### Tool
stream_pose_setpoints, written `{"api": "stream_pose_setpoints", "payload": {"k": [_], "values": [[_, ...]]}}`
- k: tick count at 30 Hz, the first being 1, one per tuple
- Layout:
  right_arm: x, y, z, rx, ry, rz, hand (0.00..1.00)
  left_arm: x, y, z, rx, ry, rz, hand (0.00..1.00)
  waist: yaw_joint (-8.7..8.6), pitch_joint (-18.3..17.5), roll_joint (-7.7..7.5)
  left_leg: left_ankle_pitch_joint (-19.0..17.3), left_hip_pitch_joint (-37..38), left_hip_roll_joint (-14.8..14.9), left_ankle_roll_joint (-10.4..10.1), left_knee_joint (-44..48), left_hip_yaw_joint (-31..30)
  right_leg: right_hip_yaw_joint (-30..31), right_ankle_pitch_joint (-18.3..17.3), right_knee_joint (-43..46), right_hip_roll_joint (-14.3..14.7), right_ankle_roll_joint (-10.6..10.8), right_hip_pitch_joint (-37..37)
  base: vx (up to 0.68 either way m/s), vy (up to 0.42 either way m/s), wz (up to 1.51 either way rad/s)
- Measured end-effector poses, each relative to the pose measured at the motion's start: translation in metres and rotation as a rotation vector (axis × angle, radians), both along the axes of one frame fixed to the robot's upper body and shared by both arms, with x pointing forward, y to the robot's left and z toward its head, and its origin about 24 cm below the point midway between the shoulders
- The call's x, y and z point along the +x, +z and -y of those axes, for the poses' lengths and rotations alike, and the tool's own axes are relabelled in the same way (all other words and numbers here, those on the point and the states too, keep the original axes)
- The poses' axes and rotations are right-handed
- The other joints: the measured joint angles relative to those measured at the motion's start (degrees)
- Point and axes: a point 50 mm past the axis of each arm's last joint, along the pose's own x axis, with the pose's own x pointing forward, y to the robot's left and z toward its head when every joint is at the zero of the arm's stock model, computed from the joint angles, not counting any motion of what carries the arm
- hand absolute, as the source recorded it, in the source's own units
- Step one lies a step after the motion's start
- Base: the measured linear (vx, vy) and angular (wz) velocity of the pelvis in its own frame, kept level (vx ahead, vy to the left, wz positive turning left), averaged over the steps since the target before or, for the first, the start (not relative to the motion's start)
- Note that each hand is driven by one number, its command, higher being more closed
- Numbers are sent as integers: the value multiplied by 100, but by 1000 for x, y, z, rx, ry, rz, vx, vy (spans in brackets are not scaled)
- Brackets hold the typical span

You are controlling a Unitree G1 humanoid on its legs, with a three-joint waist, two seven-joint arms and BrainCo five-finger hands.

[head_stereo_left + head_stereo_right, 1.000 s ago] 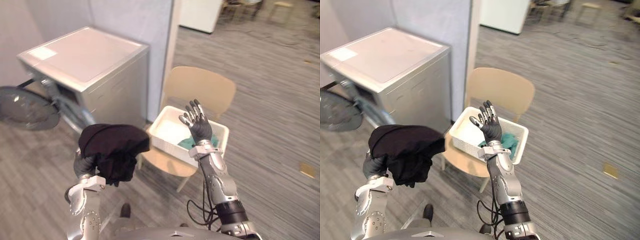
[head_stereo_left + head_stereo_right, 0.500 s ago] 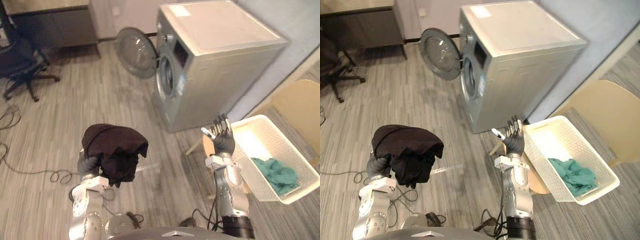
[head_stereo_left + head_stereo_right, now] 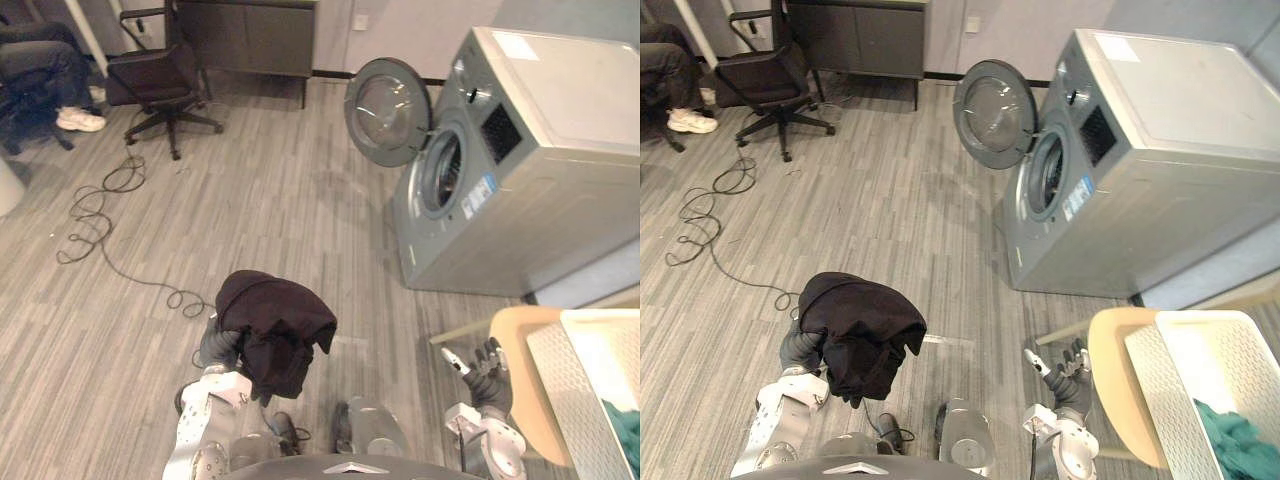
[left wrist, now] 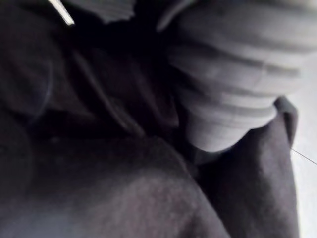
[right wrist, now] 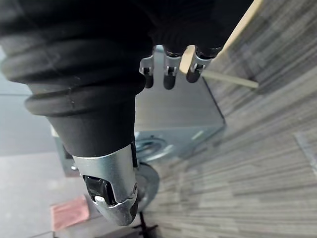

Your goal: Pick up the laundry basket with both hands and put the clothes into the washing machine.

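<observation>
1. Black cloth garment (image 3: pixel 275 325): bunched and draped over my left hand (image 3: pixel 218 347), raised above the floor and hanging down on the right side. In the left wrist view dark folds press close round the ribbed cover.
2. Left hand: buried under the garment; it grips the cloth.
3. Right hand (image 3: pixel 490 368): held upright at my lower right, spread and relaxed, holding nothing, just beside the edge of the chair seat.
4. White plastic lattice laundry basket (image 3: pixel 1155 385): resting on a light wooden chair (image 3: pixel 1110 370) at my right, well apart from both the garment and the washer opening.
5. Crumpled teal cloth (image 3: pixel 1235 440): lying inside the basket, at its near end.
6. Silver-grey front-loading washing machine (image 3: pixel 520 170): standing ahead to my right, its round glass door (image 3: pixel 388 98) swung wide open, the drum opening facing the wood-patterned floor (image 3: pixel 260 200).
7. Black wheeled office chair (image 3: pixel 160 75): far left, near a seated person's leg with a white shoe (image 3: pixel 78 119).
</observation>
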Motion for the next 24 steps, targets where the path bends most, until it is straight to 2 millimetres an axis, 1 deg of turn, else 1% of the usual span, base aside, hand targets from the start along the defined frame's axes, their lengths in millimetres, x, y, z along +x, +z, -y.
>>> {"api": "stream_pose_setpoints", "payload": {"k": [1,2,3,5,6,7,8,9,10,11,12,13,14,15,16,17,18,19,20,21,22,23,24], "values": [[0,-4,-4,11,15,-13,0,1,4,1,3,-8,17,100,-61,30,-20,3,-56,34,4,237,29,-107,41,-259,-7,-40,25,248,-48,62],[-2,-11,-7,30,23,-48,0,2,3,1,6,-18,19,100,-91,16,-157,-69,-1,-74,14,338,63,-117,133,-357,-115,-47,4,311,-116,67],[-7,-22,-11,57,34,-107,0,-1,0,3,8,-27,2,100,-115,-38,-177,-216,156,-82,-74,341,86,-196,377,-391,-193,-176,85,248,-112,40],[-13,-30,-17,78,54,-146,0,-1,1,3,19,-29,5,100,-100,-95,-86,-408,337,-28,-164,394,65,-377,456,-399,-196,-170,258,417,-101,9],[-13,-35,-22,93,77,-165,0,-1,1,4,16,-31,6,100,-106,-142,21,-635,416,157,-309,636,86,-517,437,-421,-89,-177,411,573,-116,-2],[-13,-39,-29,109,103,-178,0,-1,1,5,10,-30,8,100,-145,-191,124,-771,282,460,-346,1371,178,-606,285,-501,66,-226,627,484,-111,8],[-13,-41,-32,116,116,-185,0,-1,1,6,6,-29,7,100,-179,-179,119,-733,61,644,-237,2020,183,-642,191,-485,115,-228,695,485,-123,-3],[-13,-42,-34,129,127,-188,0,2,3,9,-10,-23,19,100,-108,-149,156,-484,-338,1064,79,3395,202,-642,27,-459,253,-274,929,485,-92,-47],[-13,-41,-33,126,131,-182,0,0,2,8,-14,-14,11,100,8,-108,231,5,-591,1498,163,4566,267,-523,-178,-396,422,-301,1186,501,-68,-82],[-13,-41,-33,124,132,-183,0,-1,1,8,-16,-12,8,100,75,-90,273,369,-663,1692,258,5015,321,-448,-273,-373,503,-325,1304,534,-24,-116],[-14,-43,-33,124,133,-193,0,-3,0,5,-11,-4,-1,100,171,-69,319,1354,-835,2006,349,5730,346,-193,-396,-413,589,-365,1556,410,12,-100],[-15,-45,-35,132,138,-200,0,-4,-2,2,-6,8,-7,100,231,-42,266,1756,-946,2111,319,6057,341,-52,-440,-463,599,-391,1685,530,58,-118],[-17,-48,-36,134,140,-220,0,-4,-2,-1,-3,18,-10,100,310,-34,314,1526,-1240,2271,178,6662,243,206,-518,-555,609,-351,1902,528,111,-91],[-18,-50,-36,131,147,-237,0,-4,-2,0,-5,18,-9,100,370,-21,327,1059,-1595,2337,37,6969,112,415,-545,-778,578,-307,2120,522,117,-81],[-19,-51,-37,135,148,-245,0,-4,-2,0,-6,19,-8,100,421,-7,304,852,-1727,2349,15,6962,108,523,-546,-900,527,-303,2244,571,182,-68],[-19,-54,-40,145,159,-260,0,-4,-2,-2,-4,25,-11,100,516,44,208,465,-1944,2346,-49,6705,154,716,-541,-1132,359,-294,2492,552,228,-71],[-18,-57,-44,140,183,-281,0,-6,-4,-4,-2,31,-19,100,593,85,134,211,-2137,2315,-133,6108,187,855,-540,-1327,179,-292,2712,463,198,-73],[-17,-59,-45,135,195,-290,0,-6,-4,-4,-1,31,-23,100,634,98,118,126,-2204,2296,-207,5681,198,877,-540,-1405,91,-291,2808,384,207,-64],[-15,-62,-48,137,213,-302,0,-8,-5,-4,-4,29,-29,100,677,112,96,67,-2261,2138,-329,4550,139,977,-542,-1514,-98,-286,2973,491,348,-57],[-13,-65,-50,144,222,-312,0,-9,-6,-3,-7,26,-34,100,694,107,99,220,-2225,1848,-582,3111,-182,1081,-553,-1528,-293,-264,3041,590,446,-59],[-13,-66,-51,146,224,-319,0,-10,-6,-3,-9,27,-35,100,717,84,117,355,-2127,1689,-788,2392,-422,1184,-574,-1518,-363,-203,3044,502,443,-81],[-11,-67,-51,142,230,-321,0,-12,-7,-1,-18,32,-41,100,825,18,215,485,-2002,1580,-1016,1506,-839,1379,-617,-1515,-405,21,3049,530,548,-102],[-7,-73,-58,141,282,-357,0,-14,-12,-8,0,47,-67,100,801,-64,38,571,-2143,1379,-934,2112,-795,1679,-559,-1471,-778,371,3052,646,655,-89]]}}
